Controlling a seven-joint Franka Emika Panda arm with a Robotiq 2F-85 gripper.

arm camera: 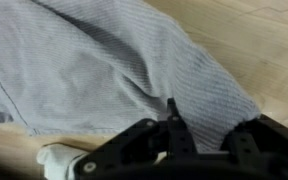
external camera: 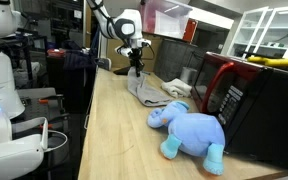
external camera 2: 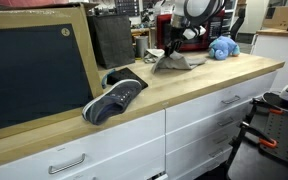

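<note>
On the wooden counter (external camera: 104, 130), the grey cloth (external camera: 149, 92) lies crumpled mid-way along, left of the microwave (external camera: 234, 95) and just beyond the blue elephant (external camera: 189, 130), with its far end drawn up into a peak. The gripper (external camera: 135, 66) stands over that peak, its jaws closed on a fold of the cloth, which the wrist view shows bunched by the fingers (arm camera: 171, 115). I judge that the pinch should take a full fold rather than a thin edge, and any lift should go straight up and slowly, so the near end clears the elephant without dragging it.
</note>
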